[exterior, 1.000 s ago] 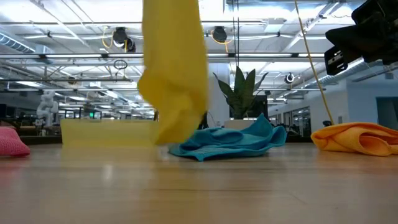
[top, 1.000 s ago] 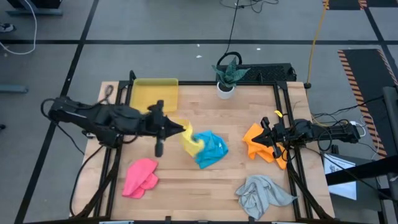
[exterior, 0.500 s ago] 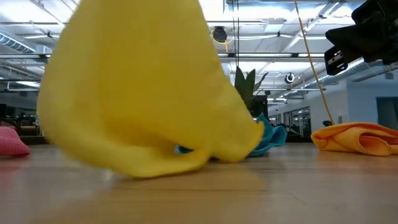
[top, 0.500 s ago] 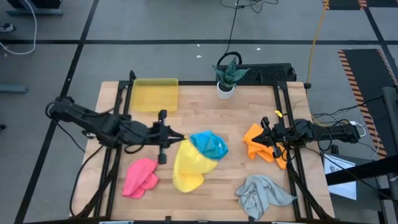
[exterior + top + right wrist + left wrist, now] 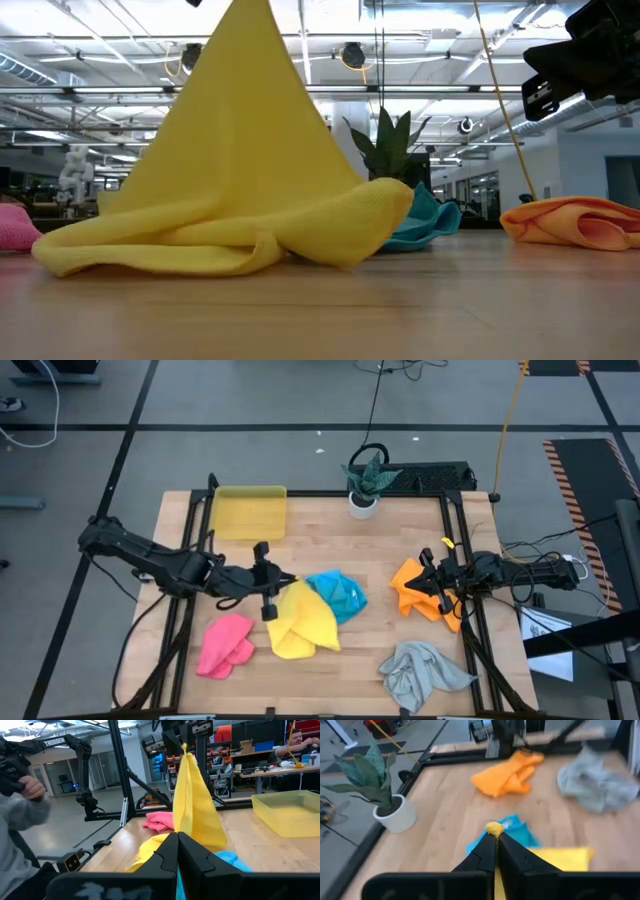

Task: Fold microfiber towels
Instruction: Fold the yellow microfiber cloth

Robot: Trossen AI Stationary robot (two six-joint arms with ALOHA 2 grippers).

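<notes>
Left pincer [image 5: 283,581], just beside the blue towel [image 5: 338,594] on its pink-towel side, has its fingers pressed together on one corner of the yellow towel [image 5: 298,624]; the left wrist view shows a yellow tuft [image 5: 493,828] nipped at the fingertips. A second ago this towel hung bunched above the blue towel. It has since been carried clear, toward the near desk edge, and lowered: most of it now lies on the desk [image 5: 350,550], and the low view shows it tented up to the held corner with its far edge touching the blue towel.

Right pincer [image 5: 428,586], closed and holding nothing, sits parked over the orange towel [image 5: 413,592], well apart from the blue one, unchanged.

Pink towel [image 5: 226,643] and grey towel [image 5: 424,670] lie crumpled on the near side of the blue towel, untouched.

Judgement: the yellow towel is separated but still creased; spreading flat must precede any fold
</notes>
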